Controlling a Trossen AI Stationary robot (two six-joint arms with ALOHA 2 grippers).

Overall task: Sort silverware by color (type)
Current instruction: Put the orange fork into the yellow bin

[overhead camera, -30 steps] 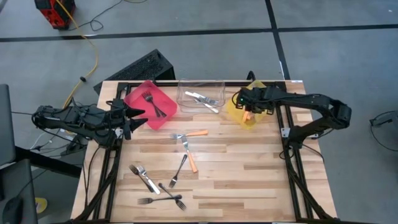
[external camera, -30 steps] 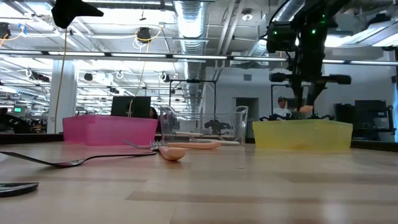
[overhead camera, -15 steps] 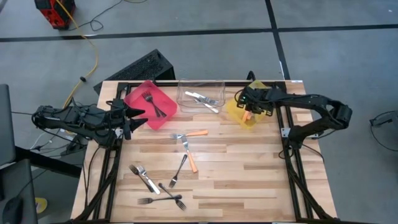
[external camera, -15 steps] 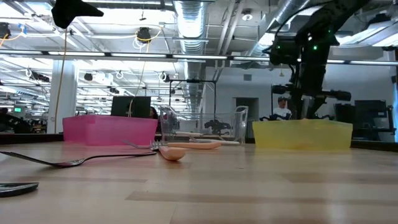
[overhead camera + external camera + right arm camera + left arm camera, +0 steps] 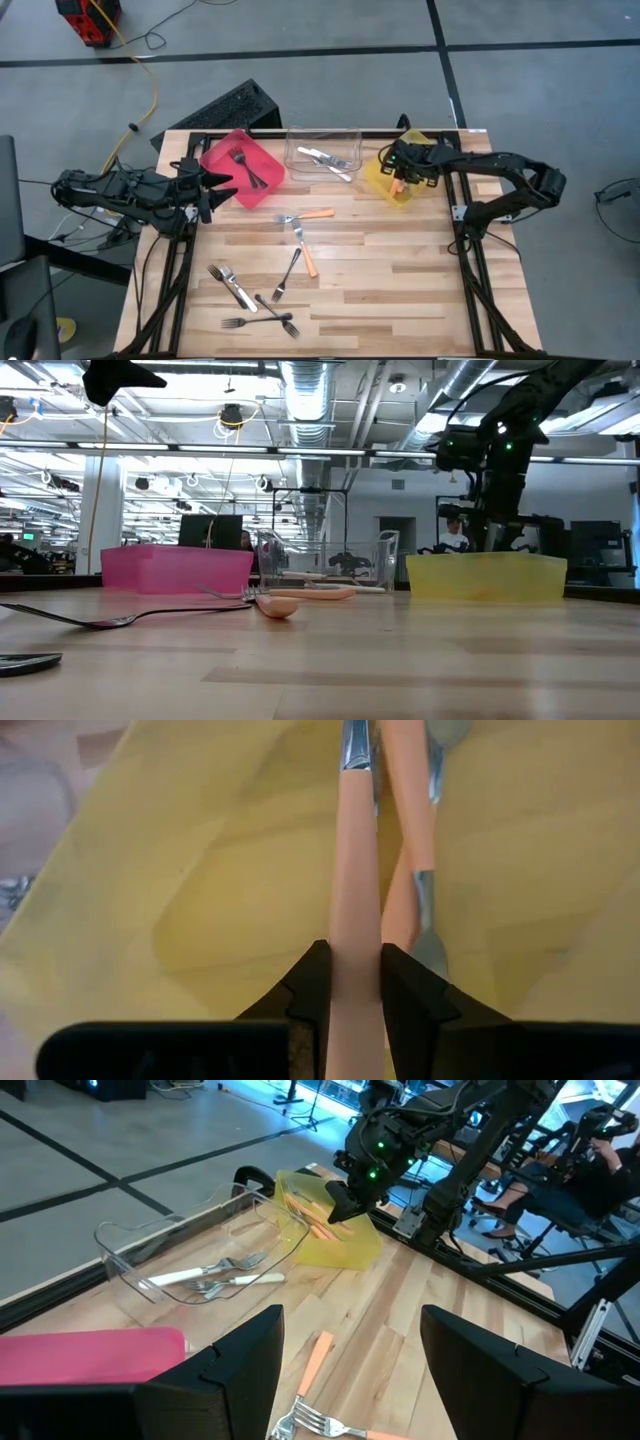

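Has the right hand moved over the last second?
Yes. In the low view the right hand has sunk behind the yellow bin's rim; it is shut on an orange-handled fork.

The yellow bin (image 5: 486, 577) wall hides the right hand's fingertips in the low view.

Even, bright overhead light fills the scene; the table (image 5: 340, 250) shows soft, faint shadows beneath the forks (image 5: 290, 270). Seen from table height, ceiling lamps (image 5: 310, 380) behind the bins glare white, and the near tabletop is blurred. The yellow bin (image 5: 200, 870) in the right wrist view is soft, shadowed between folds.
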